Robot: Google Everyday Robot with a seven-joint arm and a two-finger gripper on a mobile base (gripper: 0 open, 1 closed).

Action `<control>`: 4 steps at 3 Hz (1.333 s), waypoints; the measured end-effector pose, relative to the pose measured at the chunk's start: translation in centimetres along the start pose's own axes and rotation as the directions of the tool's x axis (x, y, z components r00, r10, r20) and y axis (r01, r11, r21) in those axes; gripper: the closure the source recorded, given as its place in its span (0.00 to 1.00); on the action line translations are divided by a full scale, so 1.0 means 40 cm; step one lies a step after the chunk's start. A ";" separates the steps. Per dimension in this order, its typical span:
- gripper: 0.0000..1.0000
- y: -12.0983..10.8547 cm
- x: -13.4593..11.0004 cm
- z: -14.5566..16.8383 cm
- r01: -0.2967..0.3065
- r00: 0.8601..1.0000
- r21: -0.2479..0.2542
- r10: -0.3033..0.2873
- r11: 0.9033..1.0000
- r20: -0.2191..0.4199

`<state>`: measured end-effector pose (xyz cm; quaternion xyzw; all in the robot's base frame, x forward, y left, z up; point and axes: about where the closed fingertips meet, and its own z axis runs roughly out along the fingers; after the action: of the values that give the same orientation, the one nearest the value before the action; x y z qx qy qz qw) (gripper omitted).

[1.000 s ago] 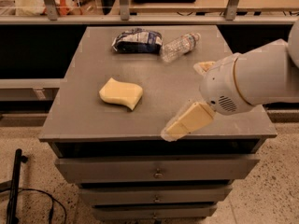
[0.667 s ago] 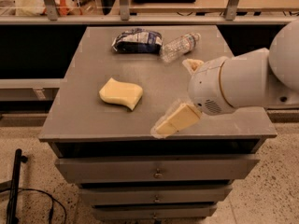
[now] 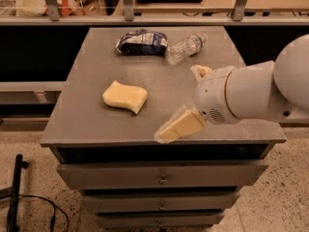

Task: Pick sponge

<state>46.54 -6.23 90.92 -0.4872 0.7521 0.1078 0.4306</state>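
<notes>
The sponge (image 3: 125, 96), a pale yellow foam block with wavy edges, lies flat on the grey cabinet top (image 3: 87, 120), left of centre. My gripper (image 3: 178, 103) hangs over the front right part of the top, to the right of the sponge and apart from it. It is open and empty. One tan finger (image 3: 177, 126) points down-left near the front edge. The other finger (image 3: 200, 71) peeks out behind the white wrist (image 3: 227, 95).
A blue-and-white snack bag (image 3: 141, 42) and a clear plastic bottle (image 3: 186, 48) lie at the back of the top. The cabinet has drawers (image 3: 163, 175) below. A black cable and stand (image 3: 17, 197) are on the floor at left. Shelving runs behind.
My gripper and arm have moved left along the front of the top, closer to the sponge. The sponge, bag and bottle have not moved.
</notes>
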 end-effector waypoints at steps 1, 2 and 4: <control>0.00 -0.014 0.028 0.058 -0.055 0.998 0.036 0.054 0.998 0.026; 0.00 -0.038 0.029 0.118 -0.071 0.996 0.040 0.068 0.997 0.061; 0.00 -0.029 -0.050 0.235 -0.069 0.978 -0.091 0.085 0.993 0.188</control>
<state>52.91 -0.06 87.02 -0.4628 0.7201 0.2024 0.4758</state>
